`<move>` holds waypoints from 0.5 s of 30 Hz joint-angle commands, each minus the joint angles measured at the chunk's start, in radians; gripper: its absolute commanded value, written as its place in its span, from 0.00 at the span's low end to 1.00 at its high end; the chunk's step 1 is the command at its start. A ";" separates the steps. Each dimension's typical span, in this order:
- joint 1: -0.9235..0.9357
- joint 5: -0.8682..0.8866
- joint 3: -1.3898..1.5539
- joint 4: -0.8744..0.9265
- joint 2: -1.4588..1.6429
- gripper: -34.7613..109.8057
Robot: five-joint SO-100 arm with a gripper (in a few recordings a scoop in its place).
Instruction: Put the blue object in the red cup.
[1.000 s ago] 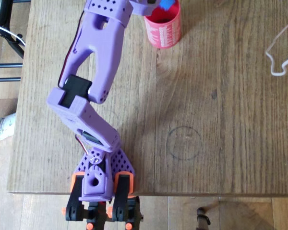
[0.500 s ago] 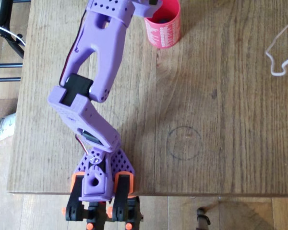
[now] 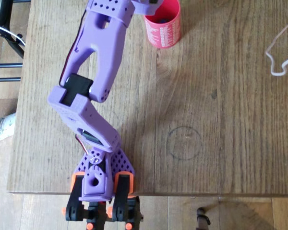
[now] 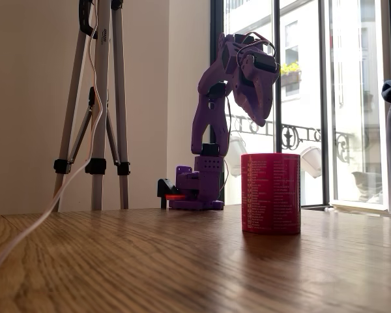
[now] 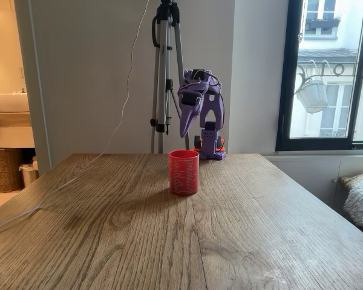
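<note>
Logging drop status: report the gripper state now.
Gripper: above the red cup, nothing visibly held; shut.

Overhead view looked straight down on the surface point(image 3: 216, 120), arm base at bottom edge, red cup point(image 3: 163, 29) at top. One fixed view sat low at surface level, close to the cup point(image 4: 270, 193), facing windows. The other fixed view stood farther back, higher, facing the arm point(image 5: 199, 115). All three shared cup and arm.
</note>
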 commanded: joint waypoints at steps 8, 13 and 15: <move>0.069 0.051 0.028 -0.002 0.518 0.24; 0.057 -0.055 0.390 0.075 0.969 0.24; -0.051 -0.069 0.538 0.100 1.155 0.24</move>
